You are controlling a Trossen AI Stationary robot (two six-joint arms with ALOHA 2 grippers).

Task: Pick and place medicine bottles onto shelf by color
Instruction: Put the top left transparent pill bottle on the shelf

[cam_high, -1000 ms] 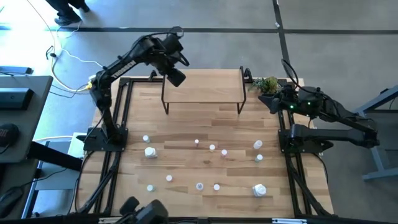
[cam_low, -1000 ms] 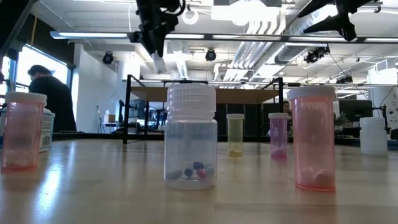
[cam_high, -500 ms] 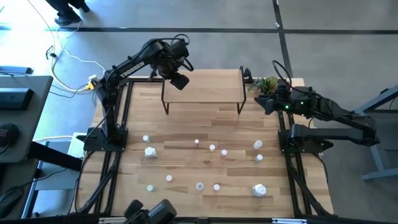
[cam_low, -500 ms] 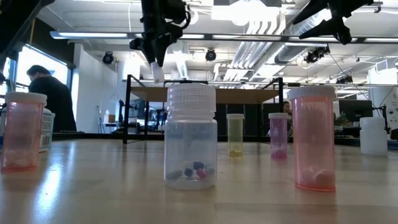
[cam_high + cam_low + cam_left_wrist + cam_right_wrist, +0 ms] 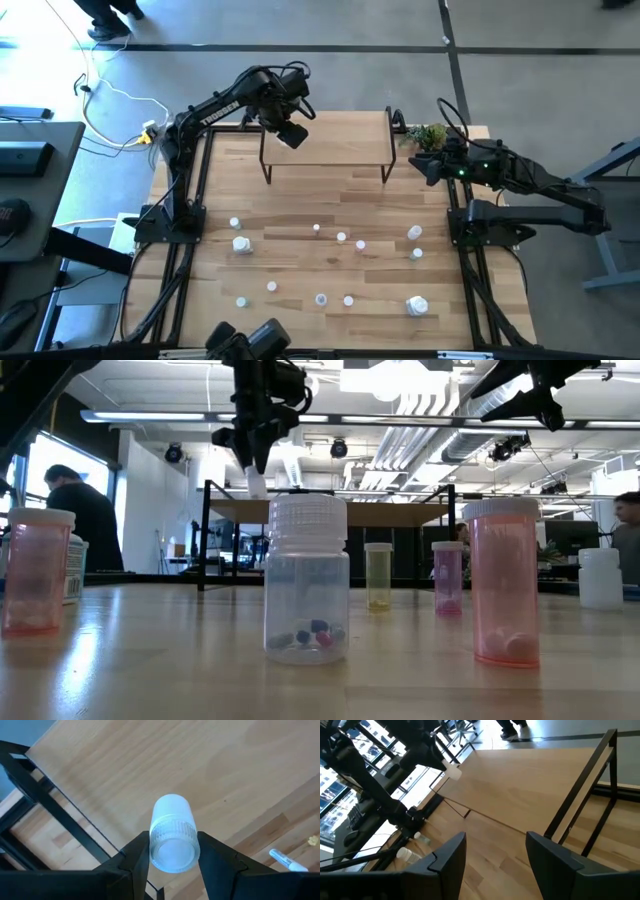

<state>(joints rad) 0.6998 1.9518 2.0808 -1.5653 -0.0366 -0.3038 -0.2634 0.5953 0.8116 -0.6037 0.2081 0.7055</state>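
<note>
- Two dark arms seen from above, one at each side of the wooden table (image 5: 330, 200).
- Left gripper (image 5: 291, 135) up over the left end of the shelf (image 5: 340, 140), pinching a small bottle; bottle itself too small to pick out from up here.
- Right gripper (image 5: 420, 168) just off the right end of the shelf, beside a small green plant (image 5: 428, 134), holding nothing.
- About a dozen tiny medicine bottles (image 5: 341, 237) dotted over the near half of the table, well apart from the shelf.

- Seen low across the table: clear bottle with white cap (image 5: 307, 578) right in front, a few little colored bits at its bottom.
- Pink bottle (image 5: 505, 581) to its side, another pink bottle (image 5: 35, 570) at the far left edge, a yellow one (image 5: 378, 576) and a small pink one (image 5: 448, 577) farther back.
- Left gripper (image 5: 256, 478) low over the shelf (image 5: 330, 510), a white bottle in its tip.
- People in the room behind, one at the left and one at the right edge.

- Seen from the left wrist: white-capped bottle (image 5: 172, 834) squeezed between the two dark fingers (image 5: 135, 857), lowered to the light shelf board (image 5: 150, 760).

- Seen from the right wrist: fingers (image 5: 445, 855) spread wide apart, nothing between them, shelf board (image 5: 520, 790) ahead.
- Other arm farther off with the white bottle (image 5: 453, 771) at the shelf's far end.
</note>
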